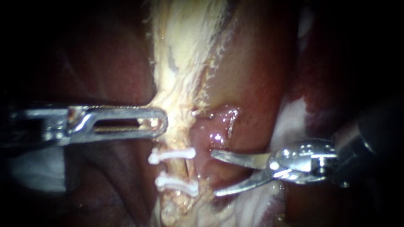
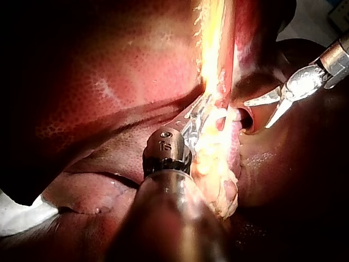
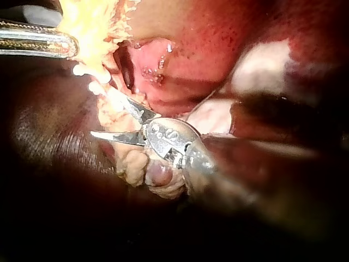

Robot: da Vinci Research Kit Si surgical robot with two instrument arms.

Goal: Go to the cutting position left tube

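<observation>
Glare off the fatty strand (image 2: 214,65) is swallowing the tip of the left instrument (image 2: 203,113) in its wrist view. The shaft of the right instrument (image 1: 213,173) is fading into darkness, running off the endoscope view's right edge.

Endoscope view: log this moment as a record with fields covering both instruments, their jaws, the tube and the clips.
left: silver left instrument with slotted jaws, shut on the tube above the clips
tube: pale yellowish ragged tube, running top to bottom
clips: upper white clip and lower white clip across the tube, apart
right: silver right instrument with curved blades, open, tips just right of the tube, not around it
surroundings: dark red liver
</observation>
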